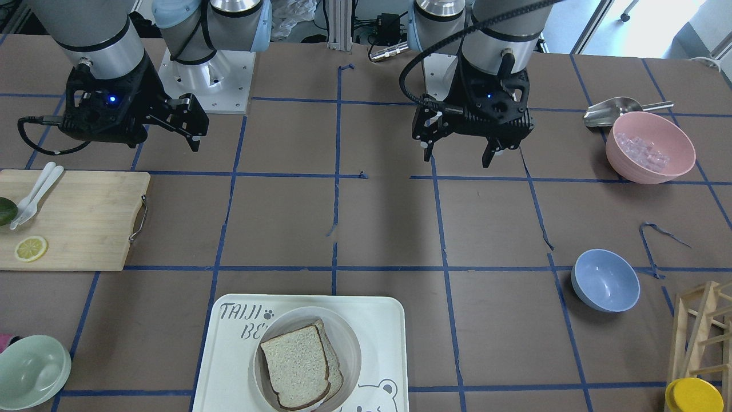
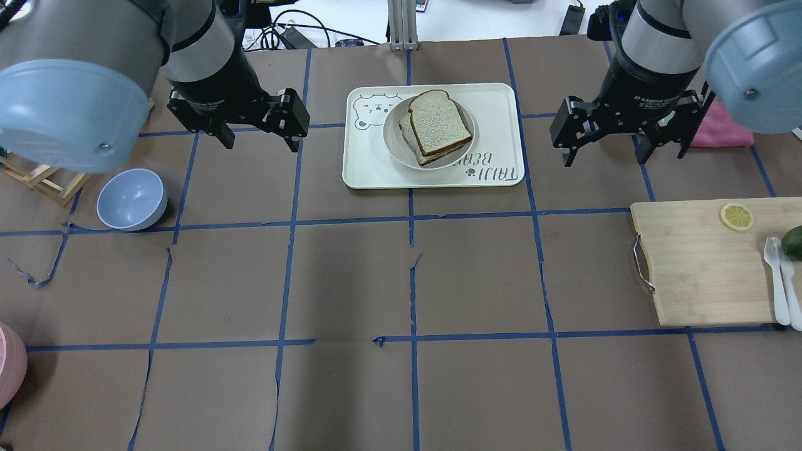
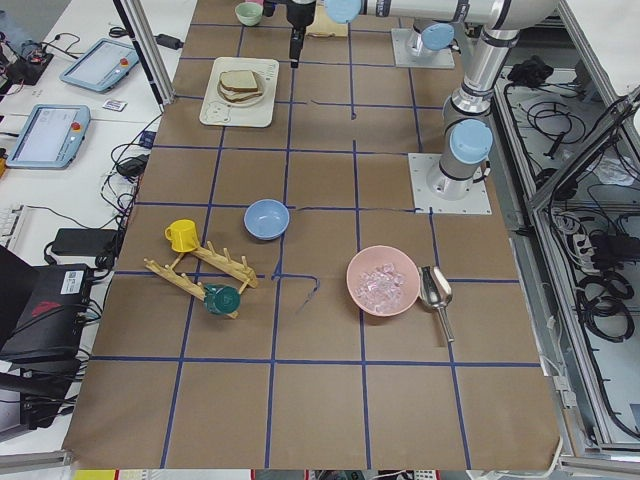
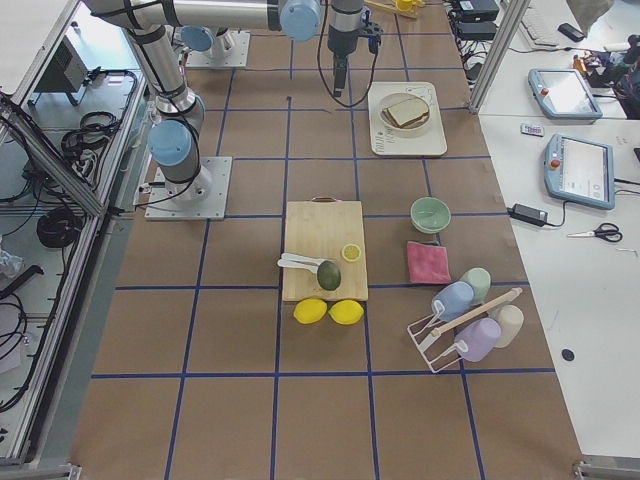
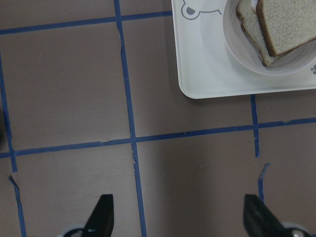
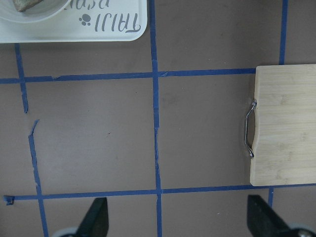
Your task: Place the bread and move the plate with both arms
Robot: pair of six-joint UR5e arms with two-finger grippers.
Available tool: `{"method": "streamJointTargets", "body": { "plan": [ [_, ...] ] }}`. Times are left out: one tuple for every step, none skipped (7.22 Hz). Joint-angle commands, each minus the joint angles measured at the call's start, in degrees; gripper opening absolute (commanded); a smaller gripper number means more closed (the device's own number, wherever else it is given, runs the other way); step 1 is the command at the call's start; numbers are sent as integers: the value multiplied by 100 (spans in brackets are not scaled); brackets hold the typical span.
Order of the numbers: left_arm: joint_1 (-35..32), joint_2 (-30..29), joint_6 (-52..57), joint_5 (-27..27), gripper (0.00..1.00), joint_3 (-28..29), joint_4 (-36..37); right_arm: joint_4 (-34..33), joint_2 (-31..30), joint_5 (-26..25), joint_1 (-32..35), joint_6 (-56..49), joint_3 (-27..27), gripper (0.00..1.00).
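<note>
The bread (image 2: 440, 122), a speckled slice with a dark crust, lies on top of a smaller slice (image 2: 406, 133) in the round cream plate (image 2: 391, 139). The plate sits on the bear-print tray (image 2: 376, 169) at the table's far middle. Bread (image 1: 294, 366) and plate (image 1: 346, 329) also show in the front view. My left gripper (image 2: 260, 134) hangs open and empty to the left of the tray. My right gripper (image 2: 626, 153) hangs open and empty to its right. The left wrist view shows the bread (image 5: 286, 24) beyond my open left gripper (image 5: 178, 217). The right wrist view shows my open right gripper (image 6: 178, 219).
A wooden cutting board (image 2: 702, 263) with a lemon slice (image 2: 736, 217) and white cutlery lies at the right. A blue bowl (image 2: 131, 199) and a wooden rack (image 2: 37, 178) stand at the left. A pink cloth (image 2: 727, 128) lies behind my right gripper. A pink bowl (image 1: 650, 147) holds ice.
</note>
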Motion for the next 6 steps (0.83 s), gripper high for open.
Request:
{"method": "streamJointTargets", "body": {
  "plan": [
    [149,166,-23,-56,100,-12,-146,88,-6,-9,0,2,-7,100],
    [220,218,-23,-13,100,31,-460,72,-6,-9,0,2,-7,100],
    [247,219,3,5,100,58,-515,71,-6,9,0,2,-16,100],
    [264,219,3,14,100,67,-533,71,-14,9,0,-15,-25,100],
    [256,210,3,14,100,102,-533,71,-15,9,0,-7,-25,100],
    [273,227,29,14,100,154,-559,71,-32,9,0,-7,-25,100]
  ]
}}
